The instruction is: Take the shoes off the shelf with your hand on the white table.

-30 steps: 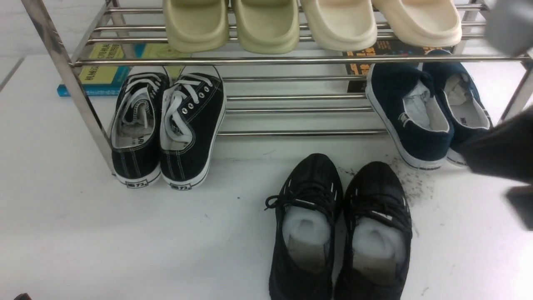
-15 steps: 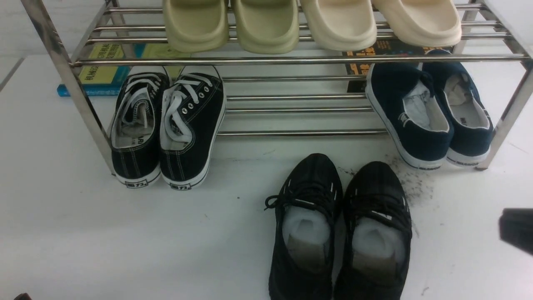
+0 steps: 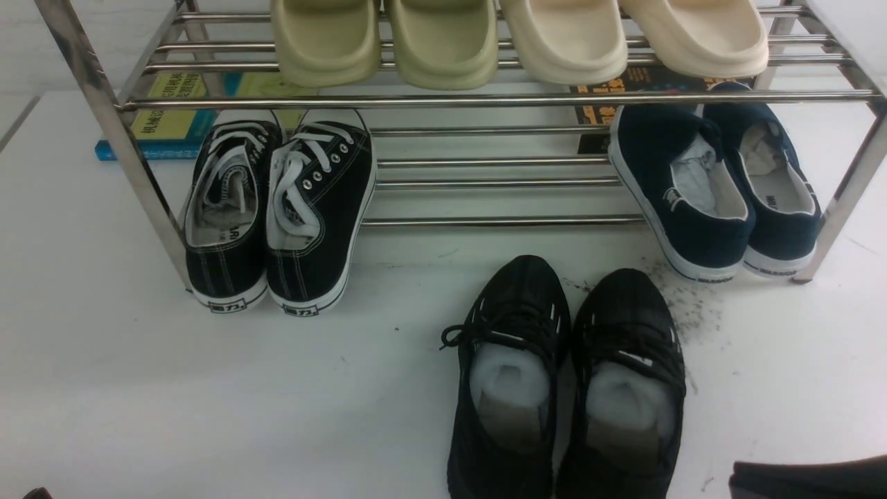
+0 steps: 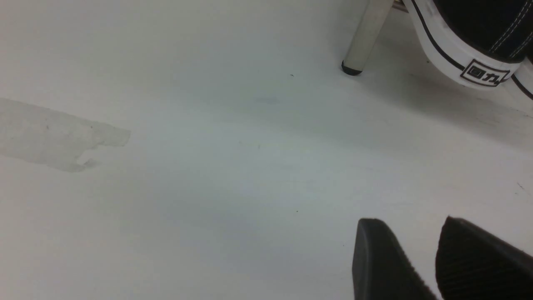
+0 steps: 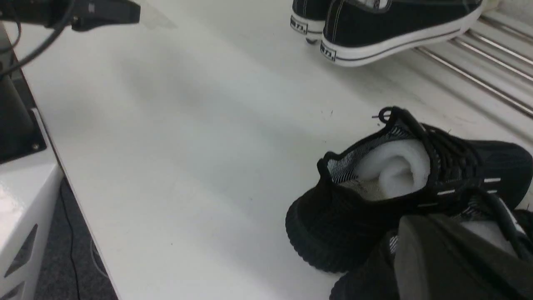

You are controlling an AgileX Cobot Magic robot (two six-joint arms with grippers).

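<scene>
The pair of all-black knit shoes (image 3: 568, 388) stands side by side on the white table (image 3: 208, 402), toes toward the shelf (image 3: 485, 100) and just in front of its lower tier. White paper stuffing shows inside both. Nothing touches them. My right arm (image 3: 807, 479) shows only as a dark shape at the bottom right corner, just right of the shoes' heels. In the right wrist view one grey finger (image 5: 420, 258) hangs over the nearer shoe (image 5: 341, 225); the other finger is hidden. My left gripper (image 4: 412, 225) is open and empty, low over bare table.
Black canvas sneakers with white laces (image 3: 277, 215) and navy slip-ons (image 3: 714, 187) sit on the lower tier, cream slippers (image 3: 520, 38) on the upper. Books (image 3: 173, 111) lie behind. Dark scuff marks (image 3: 686, 312) lie by the shoes. A shelf leg (image 4: 366, 37) stands ahead of the left gripper.
My right arm has pulled back from beside the navy slip-ons at the right, down to the bottom right corner. The black knit shoes have not moved.
</scene>
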